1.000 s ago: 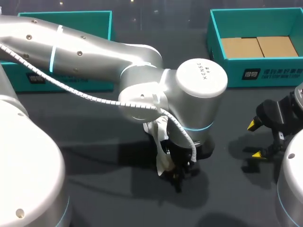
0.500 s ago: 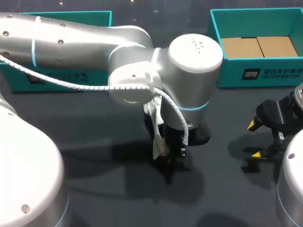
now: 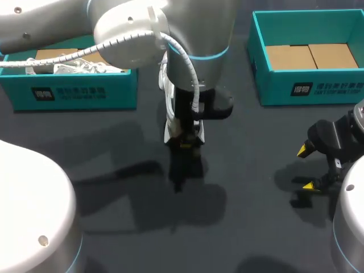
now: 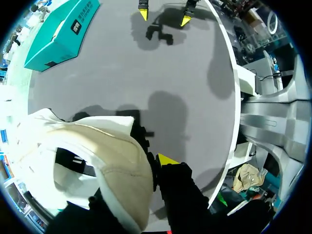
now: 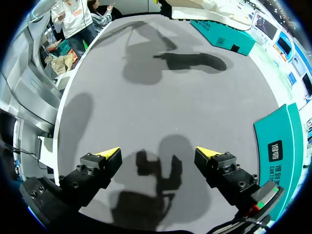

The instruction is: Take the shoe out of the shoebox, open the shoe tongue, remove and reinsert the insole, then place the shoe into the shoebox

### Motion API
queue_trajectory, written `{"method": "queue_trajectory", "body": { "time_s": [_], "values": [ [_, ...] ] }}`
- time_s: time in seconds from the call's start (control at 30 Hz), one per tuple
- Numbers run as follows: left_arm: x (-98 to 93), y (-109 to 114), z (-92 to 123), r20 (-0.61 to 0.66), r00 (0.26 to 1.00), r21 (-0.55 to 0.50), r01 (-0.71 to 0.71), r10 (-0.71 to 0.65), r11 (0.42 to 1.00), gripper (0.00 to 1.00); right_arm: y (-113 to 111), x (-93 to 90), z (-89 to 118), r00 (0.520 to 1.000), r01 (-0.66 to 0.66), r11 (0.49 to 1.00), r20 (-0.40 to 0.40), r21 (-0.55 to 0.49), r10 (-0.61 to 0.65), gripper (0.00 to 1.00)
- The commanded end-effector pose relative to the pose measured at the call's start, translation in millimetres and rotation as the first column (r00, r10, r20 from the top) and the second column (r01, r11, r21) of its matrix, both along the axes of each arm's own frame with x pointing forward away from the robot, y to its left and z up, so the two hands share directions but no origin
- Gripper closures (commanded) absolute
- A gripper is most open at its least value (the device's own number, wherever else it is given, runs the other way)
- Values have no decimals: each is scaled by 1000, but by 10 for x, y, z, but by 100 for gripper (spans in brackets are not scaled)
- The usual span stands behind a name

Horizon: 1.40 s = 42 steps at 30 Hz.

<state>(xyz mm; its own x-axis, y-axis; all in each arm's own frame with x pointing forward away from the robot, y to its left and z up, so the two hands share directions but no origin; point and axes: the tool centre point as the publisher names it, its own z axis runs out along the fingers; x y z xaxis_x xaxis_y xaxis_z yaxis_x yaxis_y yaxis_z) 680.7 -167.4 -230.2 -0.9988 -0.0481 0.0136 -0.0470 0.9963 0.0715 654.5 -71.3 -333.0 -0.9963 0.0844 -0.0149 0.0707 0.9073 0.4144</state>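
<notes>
A white shoe (image 3: 168,120) hangs in the air over the middle of the table, held upright by my left gripper (image 3: 185,143). In the left wrist view the shoe (image 4: 107,165) shows its cream lining and open collar; my left gripper (image 4: 152,168) is shut on the collar's edge, with one yellow tip outside and the other finger hidden inside. My right gripper (image 3: 305,168) hovers low over the table's right side, open and empty (image 5: 158,155). The left teal shoebox (image 3: 79,90) holds another white shoe. The right teal shoebox (image 3: 296,85) shows only its cardboard floor.
Dark tabletop (image 3: 125,227) lies between the two boxes and in front of them. The right box (image 5: 280,146) stands farther back than my right gripper. My left arm's big shoulder joint fills the front left of the head view.
My left arm has lifted and swung toward the back of the table, carrying the shoe with it. The right arm has not moved.
</notes>
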Motion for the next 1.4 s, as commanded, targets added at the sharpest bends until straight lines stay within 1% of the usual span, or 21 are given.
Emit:
{"method": "queue_trajectory", "body": {
  "time_s": [0.03,0.27,0.3,0.33,0.43,0.53,0.7,0.8,0.9,1.0,1.2,1.4],
  "values": [
    [-19,125,211,8,1000,-13,1,-1,1000,100,1,-19,8,1000,1,1000,2,-2,-1,0],
    [-19,125,211,8,1000,-13,1,-1,1000,100,1,-19,8,1000,1,1000,2,-2,-1,0],
    [-43,107,226,4,1000,-14,6,-6,1000,100,1,-19,8,1000,1,1000,2,-2,-1,0],
    [-29,107,267,-8,1000,-28,-1,1,1000,100,1,-19,8,1000,1,1000,2,-2,-1,0],
    [128,205,383,-33,999,-41,-30,28,999,100,1,-19,8,1000,1,1000,2,-2,-1,0],
    [323,434,506,-42,998,-53,-53,51,997,100,1,-19,8,1000,1,1000,2,-2,-1,0],
    [737,870,690,-94,993,-89,-85,77,992,100,1,-19,8,1000,1,1000,2,-2,-1,0],
    [995,1123,781,-94,993,-101,-76,67,992,100,1,-19,8,1000,1,1000,2,-2,-1,0],
    [1203,1355,825,-75,995,-80,-74,68,994,100,1,-19,8,1000,1,1000,2,-2,-1,0],
    [1415,1627,844,-55,997,-66,-62,58,996,100,1,-19,8,1000,1,1000,2,-2,-1,0],
    [1928,2218,822,-92,995,-82,-34,26,996,100,1,-19,8,1000,1,1000,2,-2,-1,0],
    [2411,2777,797,-87,996,-61,19,-24,998,100,1,-19,8,1000,1,1000,2,-2,-1,0]
  ]
}}
